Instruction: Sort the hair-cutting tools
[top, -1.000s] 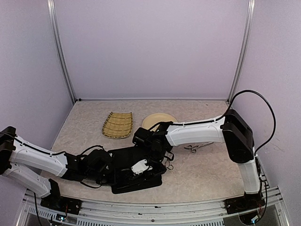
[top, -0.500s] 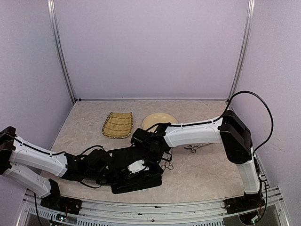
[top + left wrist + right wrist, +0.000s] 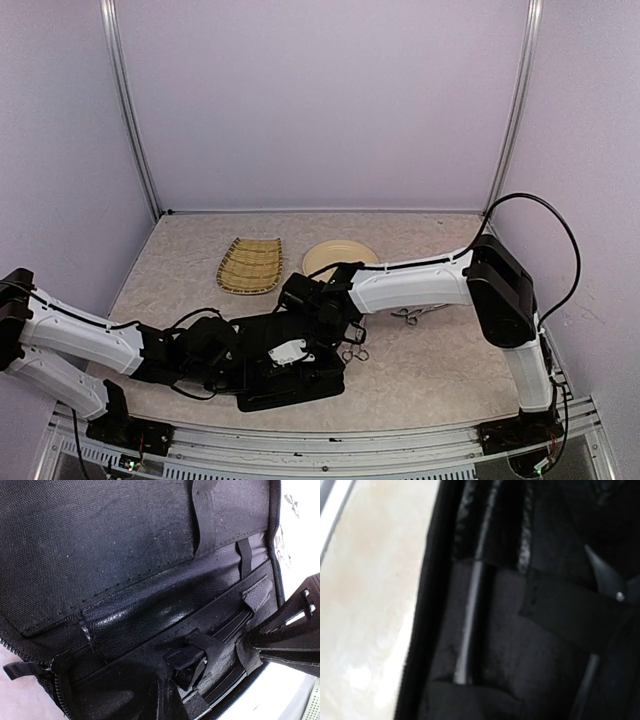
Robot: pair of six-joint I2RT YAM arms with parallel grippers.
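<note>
Right gripper [image 3: 330, 328] — scissors [image 3: 354, 353] just beside

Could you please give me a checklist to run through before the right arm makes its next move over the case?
1. Case open: ok.
2. Left gripper shut at the case's left edge: ok.
3. Right gripper over the case, open or shut: cannot tell.
4. Scissors at the case's right edge, in or out: cannot tell.
5. Second scissors free on the table: ok.
6. Clip out of the case: not ok, under a strap inside.
</note>
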